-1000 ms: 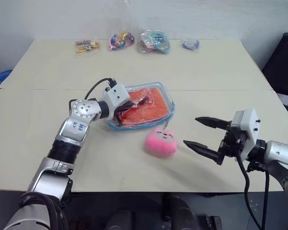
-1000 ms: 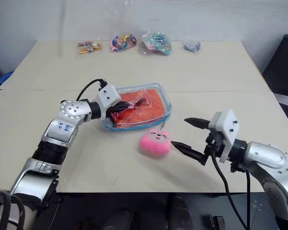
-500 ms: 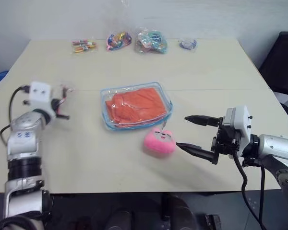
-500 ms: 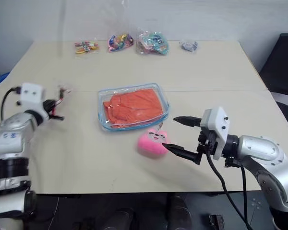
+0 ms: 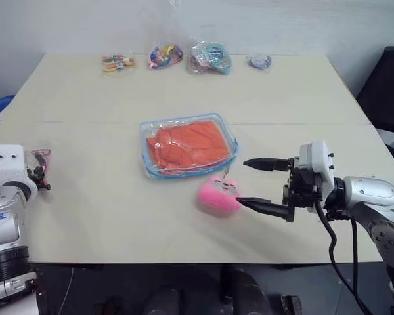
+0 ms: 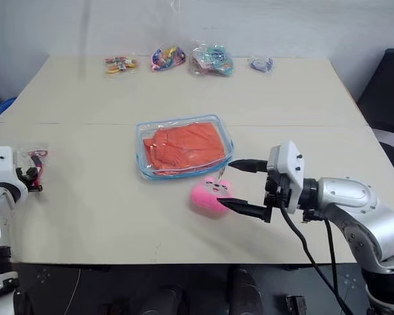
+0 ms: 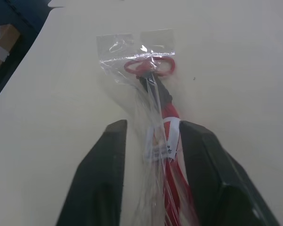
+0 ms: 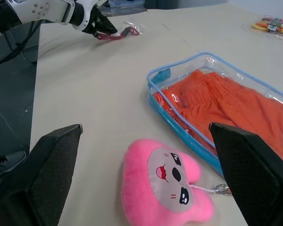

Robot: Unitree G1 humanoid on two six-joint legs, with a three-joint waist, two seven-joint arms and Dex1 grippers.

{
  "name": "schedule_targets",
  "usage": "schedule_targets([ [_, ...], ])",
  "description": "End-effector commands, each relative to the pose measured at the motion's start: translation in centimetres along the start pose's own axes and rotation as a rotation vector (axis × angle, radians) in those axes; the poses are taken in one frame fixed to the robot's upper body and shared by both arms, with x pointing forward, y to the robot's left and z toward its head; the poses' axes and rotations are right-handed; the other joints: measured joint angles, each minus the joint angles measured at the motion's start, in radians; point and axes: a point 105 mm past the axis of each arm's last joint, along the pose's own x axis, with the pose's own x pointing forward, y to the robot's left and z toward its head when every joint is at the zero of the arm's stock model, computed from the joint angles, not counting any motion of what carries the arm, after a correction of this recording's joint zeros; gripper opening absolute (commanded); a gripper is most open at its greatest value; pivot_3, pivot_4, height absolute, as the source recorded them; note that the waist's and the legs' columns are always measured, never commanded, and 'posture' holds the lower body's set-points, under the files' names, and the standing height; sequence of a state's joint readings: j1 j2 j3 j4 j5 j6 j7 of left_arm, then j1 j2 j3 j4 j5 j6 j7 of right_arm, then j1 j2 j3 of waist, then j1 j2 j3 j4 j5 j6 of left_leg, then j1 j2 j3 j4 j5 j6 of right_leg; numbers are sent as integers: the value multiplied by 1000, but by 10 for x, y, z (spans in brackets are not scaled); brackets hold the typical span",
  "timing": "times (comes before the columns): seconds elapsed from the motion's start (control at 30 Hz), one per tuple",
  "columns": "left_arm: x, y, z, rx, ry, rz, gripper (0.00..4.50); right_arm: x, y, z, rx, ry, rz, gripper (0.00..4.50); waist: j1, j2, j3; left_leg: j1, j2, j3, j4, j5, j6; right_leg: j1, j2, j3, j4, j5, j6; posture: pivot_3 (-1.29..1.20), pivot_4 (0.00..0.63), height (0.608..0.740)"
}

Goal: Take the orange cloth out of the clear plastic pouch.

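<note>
The orange cloth [image 5: 186, 144] lies inside the clear pouch [image 5: 150, 172] in the middle of the desk [image 5: 282, 98]. The right hand [image 5: 255, 185] is wide open just right of the pouch, by a pink heart [image 5: 218, 195]. Far left of the pouch, the left hand [image 7: 151, 136] has a small bag [image 7: 148, 75] with something red between its half-open fingers.

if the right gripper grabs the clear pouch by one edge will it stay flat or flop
The clear plastic pouch would probably sag: its thin film looks wrinkled. The orange cloth lies loosely crumpled inside, so it may slide toward the low end. The glossy plastic could be slippery.
</note>
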State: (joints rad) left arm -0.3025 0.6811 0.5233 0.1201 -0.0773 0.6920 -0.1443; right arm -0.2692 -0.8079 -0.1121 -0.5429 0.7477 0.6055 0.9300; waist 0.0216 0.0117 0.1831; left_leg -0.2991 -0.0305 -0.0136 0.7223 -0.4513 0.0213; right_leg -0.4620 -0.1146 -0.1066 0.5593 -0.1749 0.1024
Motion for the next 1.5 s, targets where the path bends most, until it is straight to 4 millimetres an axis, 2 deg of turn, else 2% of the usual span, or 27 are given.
schedule_targets([
  [0.03,-11,33,17,27,-45,88,3112,0,0,7,-41,-27,10,4500,0,0,0,0,0,0,0,0,0,0,0,0,0,0,0,0,150,740],
  [0.1,-13,44,28,29,-69,98,3708,-1,0,7,-43,-25,3,4500,-1,0,0,0,1,0,0,0,0,0,1,0,0,0,0,0,150,740],
  [0.17,-16,52,47,-9,-132,75,3708,-3,-1,6,-42,-22,-5,4500,-1,0,0,0,1,0,0,0,-1,0,1,0,0,0,0,0,150,740],
  [0.27,-20,44,78,-59,-249,-46,3708,-4,0,4,-40,-14,-13,4500,5,0,0,-1,0,0,0,0,0,0,0,-1,0,0,0,0,150,740],
  [0.37,-38,3,119,-12,-409,-334,3708,-6,0,3,-38,-9,-20,4500,5,0,0,-1,-1,0,0,0,0,1,-1,-1,0,0,0,0,150,740],
  [0.4,-52,-20,136,47,-469,-481,3708,-6,1,3,-39,-7,-25,4500,4,0,0,-1,-1,0,0,0,0,1,-1,-1,0,0,0,0,150,740],
  [0.47,-75,-56,149,151,-526,-691,3708,-8,2,2,-39,-4,-32,4500,1,0,0,-1,-1,0,0,0,0,0,-1,-1,0,0,0,0,150,740],
  [0.53,-94,-93,148,282,-535,-883,3708,-9,2,1,-38,1,-40,4500,-3,0,0,-1,0,0,0,0,-1,0,-1,-1,0,0,0,0,150,740],
  [0.63,-109,-138,126,531,-489,-1078,3708,-11,3,0,-41,9,-52,4500,-12,1,1,1,0,1,-1,0,-1,0,0,0,0,0,-1,0,150,740],
  [0.77,-113,-170,93,775,-458,-1198,3708,-13,4,-1,-38,10,-72,4500,-25,2,1,0,1,9,-1,0,-1,0,1,0,0,-1,-1,0,150,740],
  [0.87,-103,-180,80,897,-464,-1182,3708,-15,7,-3,-34,14,-86,4500,-24,2,1,1,3,11,-2,0,-2,-1,3,0,0,-1,-2,0,150,740],
  [1.23,-86,-203,77,990,-533,-1148,3708,-17,10,-3,-31,13,-121,4500,-4,2,1,0,2,12,-1,0,-1,0,2,0,0,-1,-2,0,150,740],
  [1.4,-75,-206,71,1021,-517,-1122,3708,-17,11,-3,-29,13,-125,4500,2,2,1,0,2,12,-1,0,0,0,3,0,0,-1,-2,0,150,740],
  [1.5,-75,-209,71,1018,-537,-1130,3089,-17,11,-3,-30,16,-126,4500,3,2,1,0,2,12,-1,0,0,0,2,0,0,-1,-2,0,150,740],
])
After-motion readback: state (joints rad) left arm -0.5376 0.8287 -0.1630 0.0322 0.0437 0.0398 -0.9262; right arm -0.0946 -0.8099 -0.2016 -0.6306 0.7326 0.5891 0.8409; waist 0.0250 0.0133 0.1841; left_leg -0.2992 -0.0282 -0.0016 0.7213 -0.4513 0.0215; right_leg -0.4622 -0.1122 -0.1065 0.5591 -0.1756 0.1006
